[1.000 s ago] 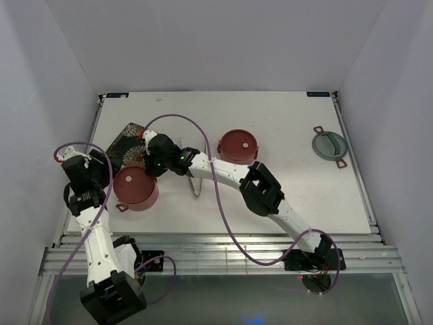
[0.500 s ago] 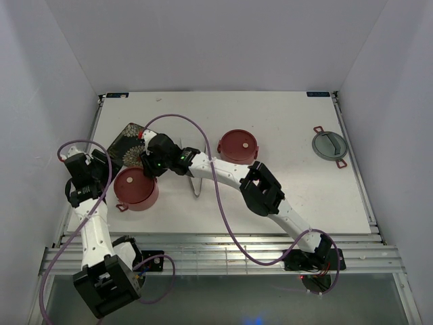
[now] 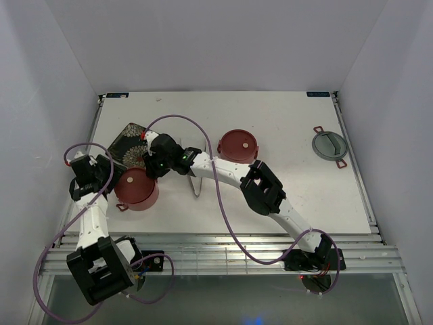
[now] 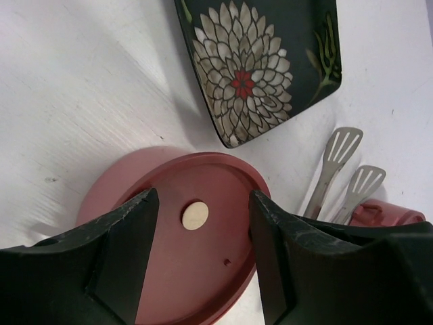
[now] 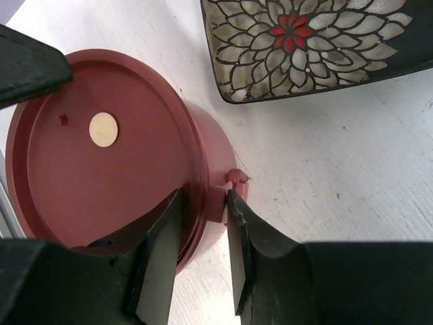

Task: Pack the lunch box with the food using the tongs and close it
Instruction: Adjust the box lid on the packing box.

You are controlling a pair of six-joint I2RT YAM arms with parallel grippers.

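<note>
Site I run from afar: robotics lab cell — white table [image 3: 284, 115] boxed by plain white walls [image 3: 216, 40] left, right and far, aluminium rails [image 3: 223, 250] along its near edge, purple cables [image 3: 176, 116].

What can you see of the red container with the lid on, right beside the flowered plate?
The container is round, dusty red, and stands upright on the white table. A flat red lid with a raised rim closes it, bearing a small pale disc off centre. A small handle juts from its side. The plate lies close by, a strip of table between. The right fingers stand apart by the handle.
</note>
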